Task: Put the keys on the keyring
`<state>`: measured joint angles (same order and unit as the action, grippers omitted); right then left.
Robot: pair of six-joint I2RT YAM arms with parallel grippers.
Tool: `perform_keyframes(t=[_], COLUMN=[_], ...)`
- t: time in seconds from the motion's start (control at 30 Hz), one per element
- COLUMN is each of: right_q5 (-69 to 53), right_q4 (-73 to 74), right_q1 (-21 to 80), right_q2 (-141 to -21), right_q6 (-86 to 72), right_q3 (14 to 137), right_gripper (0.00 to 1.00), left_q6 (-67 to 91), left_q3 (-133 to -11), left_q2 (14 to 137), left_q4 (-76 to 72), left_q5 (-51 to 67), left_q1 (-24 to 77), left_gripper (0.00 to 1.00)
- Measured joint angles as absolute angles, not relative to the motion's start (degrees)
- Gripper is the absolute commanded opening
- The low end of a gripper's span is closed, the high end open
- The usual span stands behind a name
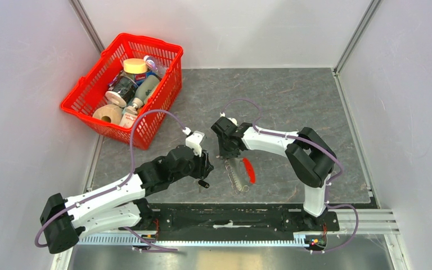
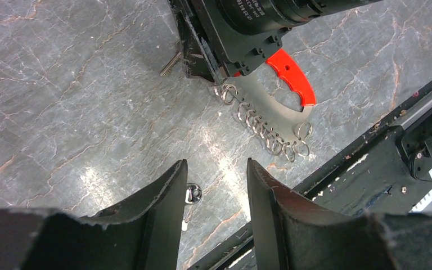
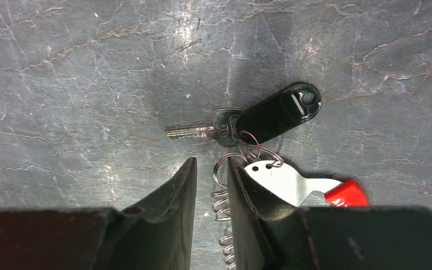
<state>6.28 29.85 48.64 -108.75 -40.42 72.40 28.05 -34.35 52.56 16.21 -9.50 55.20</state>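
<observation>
Right gripper was seen low over the table, fingers a little apart, with the end ring of the keyring in the gap; no clamp on it was seen. The keyring lay flat at near centre, red tag toward the right arm's side. One key with a black fob lay just beyond the fingertips, its small loop touching or overlapping the keyring's rings; whether it was linked could not be told. Left gripper was held above the table with fingers apart and empty. A second key lay just beside its left finger. The step in hand was judged to be pinning the end ring. It would best be done with a slow close, squarely on the wire, so that the ring is not flicked away or the plate dragged. The left gripper would then be needed for feeding a key, which is thin and flat on stone, so slip was judged likely. The two grippers were near each other, so clash was the main risk. The base rail ran near the keyring. The basket was well apart at far left, and open table was left beyond and to the right.
</observation>
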Motion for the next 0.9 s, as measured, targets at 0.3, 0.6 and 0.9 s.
perform_keyframes(t=[0.3,0.6,0.9], right_q5=[6.4,6.4,6.4], right_q4=[30.3,30.9,31.2], right_q1=[48.6,48.7,48.7], right_q2=[-108.8,-109.2,-109.8], right_q6=[-40.4,-40.2,-39.8], right_q3=[72.7,72.8,73.3], right_gripper=[0.26,0.21,0.00], left_q6=[28.1,28.1,28.1], left_q3=[-34.3,-34.3,-34.0], left_q2=[52.5,52.2,51.8], left_q4=[16.2,16.2,16.2], left_q5=[-9.5,-9.5,-9.5], left_q1=[55.0,55.0,55.0], left_gripper=[0.50,0.50,0.51])
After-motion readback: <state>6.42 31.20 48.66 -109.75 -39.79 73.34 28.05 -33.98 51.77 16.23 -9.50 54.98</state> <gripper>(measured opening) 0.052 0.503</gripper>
